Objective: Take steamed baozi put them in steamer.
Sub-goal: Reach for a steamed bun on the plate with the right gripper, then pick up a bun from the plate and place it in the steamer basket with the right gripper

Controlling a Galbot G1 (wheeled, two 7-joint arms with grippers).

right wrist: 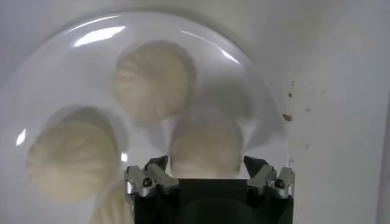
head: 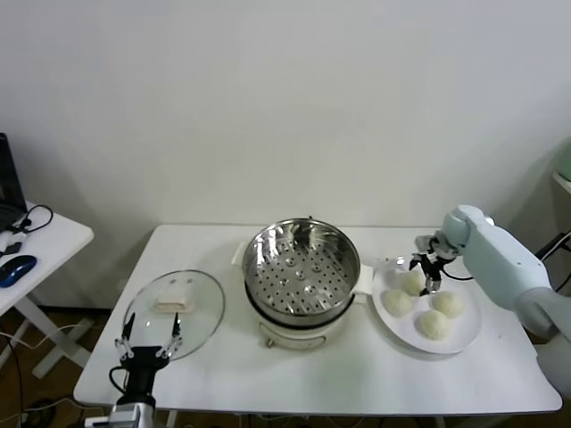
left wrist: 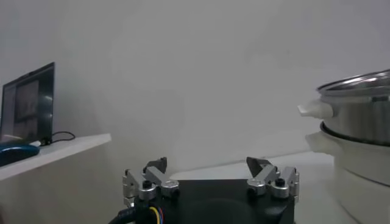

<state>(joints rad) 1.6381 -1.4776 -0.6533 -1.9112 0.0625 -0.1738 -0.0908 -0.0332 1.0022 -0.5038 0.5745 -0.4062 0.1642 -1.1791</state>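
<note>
Parked well above the table's front-left edge beside a flat glass lid (head: pixel 174 311), the left gripper (head: pixel 148 341) idles with its fingers spread and empty. Mid-table, the round shiny perforated steel steamer (head: pixel 302 267) on its cream pot base holds nothing. On the right, the right gripper (right wrist: pixel 207 165) hangs spread around the rear one of four small white dough baozi (right wrist: pixel 204 143) on a white round plate (head: pixel 468 333); judged, this is the first pick, calling for a gentle squeeze and a lift toward the basket.

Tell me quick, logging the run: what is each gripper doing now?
Left gripper: open, empty, parked near the glass lid.
Right gripper: open around a baozi on the plate, not yet gripping.
</note>
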